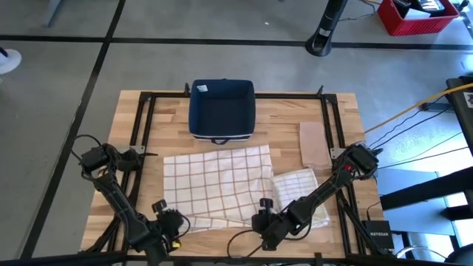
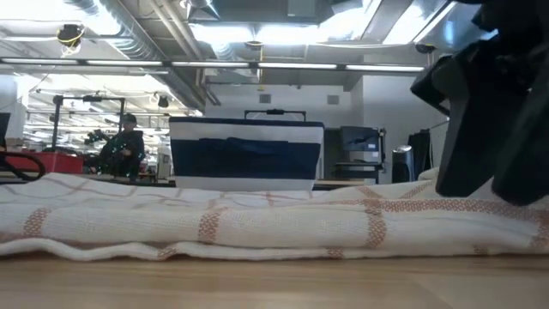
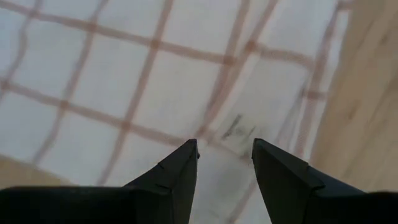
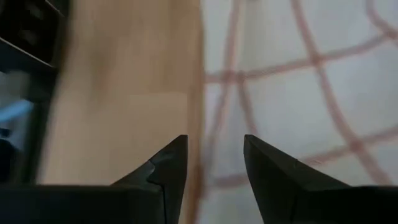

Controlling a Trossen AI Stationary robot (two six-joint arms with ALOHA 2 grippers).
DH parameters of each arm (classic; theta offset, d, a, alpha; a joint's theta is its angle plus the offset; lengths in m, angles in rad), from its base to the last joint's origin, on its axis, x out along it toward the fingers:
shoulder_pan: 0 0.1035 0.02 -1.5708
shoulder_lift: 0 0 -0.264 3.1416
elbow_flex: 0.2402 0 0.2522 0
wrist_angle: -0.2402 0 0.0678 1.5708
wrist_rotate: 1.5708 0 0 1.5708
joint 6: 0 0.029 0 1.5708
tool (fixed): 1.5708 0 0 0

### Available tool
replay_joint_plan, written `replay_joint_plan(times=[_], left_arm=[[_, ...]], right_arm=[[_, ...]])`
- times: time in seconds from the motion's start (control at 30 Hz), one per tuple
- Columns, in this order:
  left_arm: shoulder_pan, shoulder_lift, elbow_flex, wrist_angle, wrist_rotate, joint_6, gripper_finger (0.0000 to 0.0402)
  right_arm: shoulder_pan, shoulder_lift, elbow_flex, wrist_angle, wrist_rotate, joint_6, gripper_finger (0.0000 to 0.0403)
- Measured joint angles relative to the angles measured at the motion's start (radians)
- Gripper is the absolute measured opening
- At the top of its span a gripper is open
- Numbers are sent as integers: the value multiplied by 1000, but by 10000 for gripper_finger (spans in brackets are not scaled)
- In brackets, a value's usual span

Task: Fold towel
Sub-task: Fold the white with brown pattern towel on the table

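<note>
The towel (image 1: 218, 185), white with a thin reddish-brown check, is spread flat on the wooden table (image 1: 140, 118), in the middle toward the near edge. Its near edge is rumpled and partly turned over, seen as a low ridge of cloth across the low view (image 2: 257, 227). A second checked cloth (image 1: 299, 188), folded, is seen just to the right of the towel, touching or overlapping its right edge. A small label (image 3: 235, 129) is visible on the towel in the left wrist view.

The left gripper (image 1: 171, 224) is placed at the towel's near-left corner, just above the cloth. Its fingers (image 3: 177, 177) are held apart with a clear gap between them; towel is seen through the gap, and nothing is gripped. The right gripper (image 1: 264, 219) is placed at the towel's near-right part, by the folded cloth. Its fingers (image 4: 168, 171) are also parted, over the towel's edge where it meets bare wood; nothing is held. A dark arm part (image 2: 493, 103) is seen at the right of the low view, over the cloth; which arm it belongs to cannot be told from that view alone.

A navy bin (image 1: 222, 109) with a white tag is set behind the towel, at the table's far middle, apart from it. A brown flat piece (image 1: 313, 142) is laid to the right of the bin, near the far-right frame. A person (image 2: 127, 142) is visible far back in the room. A red crate (image 1: 417, 15) is seen on the floor beyond the table.
</note>
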Motion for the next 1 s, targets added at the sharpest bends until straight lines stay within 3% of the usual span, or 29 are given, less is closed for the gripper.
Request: replay_joint_plan(times=[0.13, 0.27, 0.37, 0.5, 0.63, 0.73, 0.87, 1.0], left_arm=[[-13, 0, -17, 154, 29, 35, 148], [-35, 0, -45, 348, 141, 65, 148], [-55, 0, -48, 385, 185, 44, 148], [-60, -25, -37, 344, 199, 27, 148], [-41, -64, -29, 226, -14, 50, 148], [-8, -64, -36, 73, -143, -32, 148], [39, -64, -94, 13, -91, -151, 148], [55, -63, -159, 149, 53, -123, 148]], right_arm=[[0, 2, 0, 26, -26, 43, 159], [0, 3, 0, 64, -28, 53, 159], [0, 3, 0, 72, -33, 64, 159], [0, 3, 0, 76, -23, 67, 159], [0, 3, 0, 82, 0, 67, 159], [0, 3, 0, 86, 1, 67, 159], [0, 3, 0, 85, 1, 67, 159], [0, 3, 0, 84, 0, 67, 159]])
